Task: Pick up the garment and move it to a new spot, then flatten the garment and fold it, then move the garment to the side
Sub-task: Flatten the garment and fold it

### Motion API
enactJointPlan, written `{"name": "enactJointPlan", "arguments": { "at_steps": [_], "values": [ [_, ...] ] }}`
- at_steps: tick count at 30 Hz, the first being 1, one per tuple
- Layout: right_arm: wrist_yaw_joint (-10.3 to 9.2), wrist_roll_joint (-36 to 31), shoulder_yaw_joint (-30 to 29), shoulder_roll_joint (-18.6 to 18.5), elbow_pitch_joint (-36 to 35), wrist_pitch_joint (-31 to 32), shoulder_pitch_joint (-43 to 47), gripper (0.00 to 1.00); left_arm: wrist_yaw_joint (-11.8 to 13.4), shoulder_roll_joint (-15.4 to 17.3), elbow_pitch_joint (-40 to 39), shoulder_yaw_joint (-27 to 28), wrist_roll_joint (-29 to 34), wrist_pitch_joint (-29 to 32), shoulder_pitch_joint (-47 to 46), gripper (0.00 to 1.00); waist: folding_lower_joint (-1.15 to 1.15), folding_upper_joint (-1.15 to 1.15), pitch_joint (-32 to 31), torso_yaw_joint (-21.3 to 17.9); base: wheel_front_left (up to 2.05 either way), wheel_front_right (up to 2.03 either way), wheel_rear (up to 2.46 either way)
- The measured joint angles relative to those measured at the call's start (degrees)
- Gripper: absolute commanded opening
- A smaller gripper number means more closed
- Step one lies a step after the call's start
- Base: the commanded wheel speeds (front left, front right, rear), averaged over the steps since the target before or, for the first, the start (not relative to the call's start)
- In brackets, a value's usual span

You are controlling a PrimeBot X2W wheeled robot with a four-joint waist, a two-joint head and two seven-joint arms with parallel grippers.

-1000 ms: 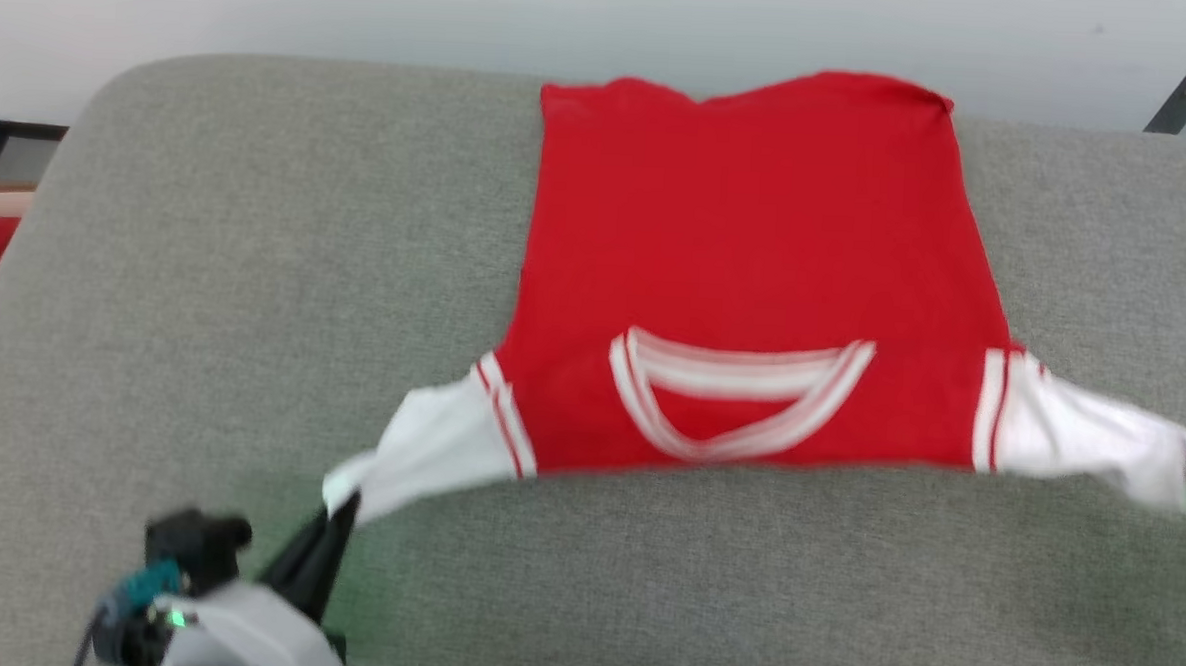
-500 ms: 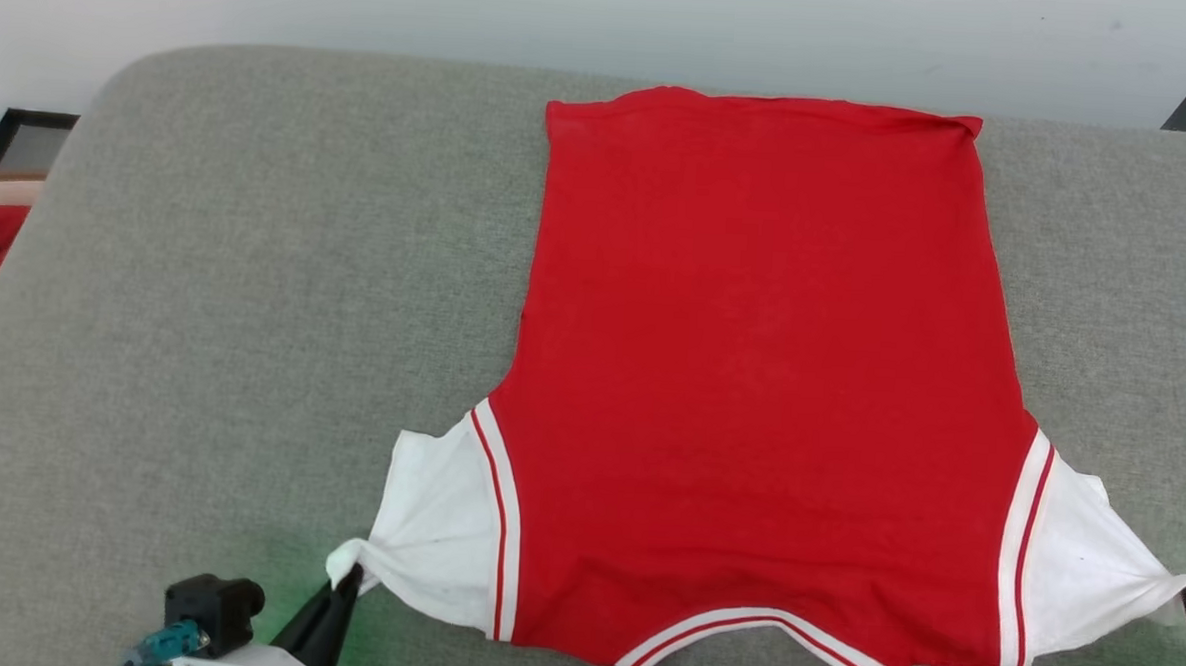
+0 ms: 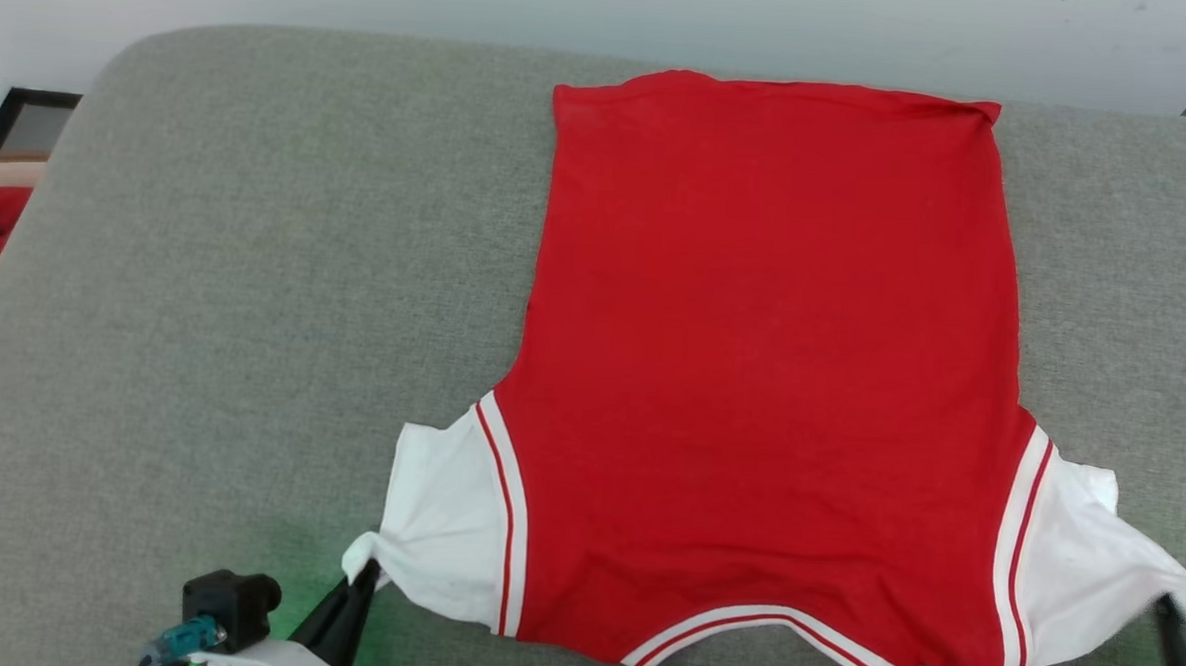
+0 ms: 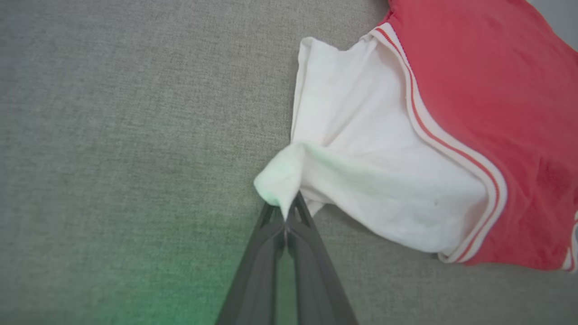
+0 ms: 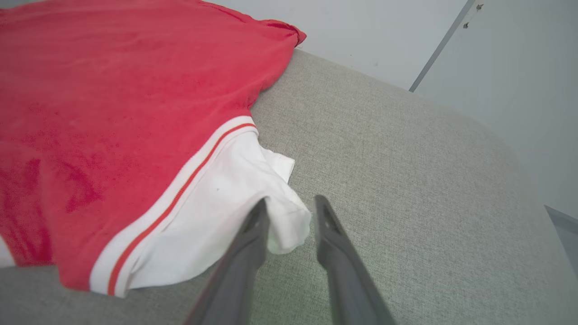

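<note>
Lying flat, the garment [image 3: 766, 381] runs lengthwise straight away from the robot across the grey cushion [image 3: 256, 258], collar edge nearest, one white sleeve out to each side. The left gripper [image 4: 285, 211] is pinched tight on the left sleeve tip [image 4: 280, 176]; the right gripper [image 5: 290, 202] stands parted, the right sleeve tip [image 5: 284, 228] loose between its fingers [image 5: 253, 243], so only the left arm holds cloth.

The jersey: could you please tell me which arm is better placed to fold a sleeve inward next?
Left, probably: the left gripper is shut on the jersey's white sleeve tip, while the right gripper stands open.
</note>
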Motion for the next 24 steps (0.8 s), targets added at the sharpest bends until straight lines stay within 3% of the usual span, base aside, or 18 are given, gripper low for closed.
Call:
{"name": "enactJointPlan", "arguments": {
  "at_steps": [6,11,16,24],
  "values": [
    [0.0,3.3,-0.88,0.07,-5.42,3.48,-1.66,1.0,-0.09,-1.18,-0.47,-0.49,0.67,-0.67,-0.62,0.0,0.0,0.0,0.33,0.76,0.0,0.0,0.0],
    [0.0,6.82,-1.8,-1.92,-6.62,9.59,-8.76,1.0,-0.33,-2.27,-0.45,-1.09,1.42,-0.97,-1.63,0.0,0.0,0.0,1.11,1.5,0.0,0.0,0.0],
    [0.0,10.7,-0.67,-5.86,-1.13,17.85,-20.73,1.0,-1.35,-3.79,0.13,-2.26,2.21,-1.15,-3.61,0.0,0.0,0.0,2.18,2.83,0.0,0.0,0.0],
    [0.0,15.78,4.07,-12.26,15.4,25.54,-41.19,1.0,-4.25,-7.13,2.52,-4.82,3.88,-1.15,-8.29,0.0,0.0,0.0,4.52,6.75,0.0,0.0,0.0]
  ]
}}
